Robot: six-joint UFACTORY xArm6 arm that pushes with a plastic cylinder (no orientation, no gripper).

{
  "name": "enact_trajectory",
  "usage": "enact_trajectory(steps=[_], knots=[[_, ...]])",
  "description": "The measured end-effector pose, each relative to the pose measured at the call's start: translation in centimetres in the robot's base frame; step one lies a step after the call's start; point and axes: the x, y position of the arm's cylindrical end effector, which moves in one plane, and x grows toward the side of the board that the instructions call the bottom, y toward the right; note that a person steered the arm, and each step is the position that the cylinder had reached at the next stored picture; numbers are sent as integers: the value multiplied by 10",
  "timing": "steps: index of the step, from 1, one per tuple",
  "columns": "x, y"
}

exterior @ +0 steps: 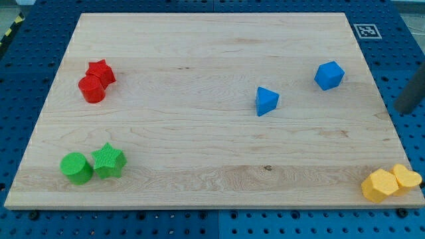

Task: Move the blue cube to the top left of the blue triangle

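Observation:
The blue cube sits at the view's upper right on the wooden board. The blue triangle lies to its lower left, near the board's middle right, with a clear gap between them. My rod enters at the view's right edge; my tip is just off the board's right side, to the right of and a little below the blue cube, touching no block.
A red star and a red cylinder touch at upper left. A green cylinder and a green star sit at lower left. Two yellow blocks sit at lower right. A marker tag is at top right.

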Motion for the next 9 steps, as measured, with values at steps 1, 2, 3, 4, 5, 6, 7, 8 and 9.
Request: enact_trajectory(steps=[1, 2, 3, 4, 5, 6, 7, 8, 9], knots=[[-50, -18], [-71, -85], [-71, -164], [-71, -218], [-70, -237], [-73, -199], [-56, -149], [-22, -149], [-25, -213]])
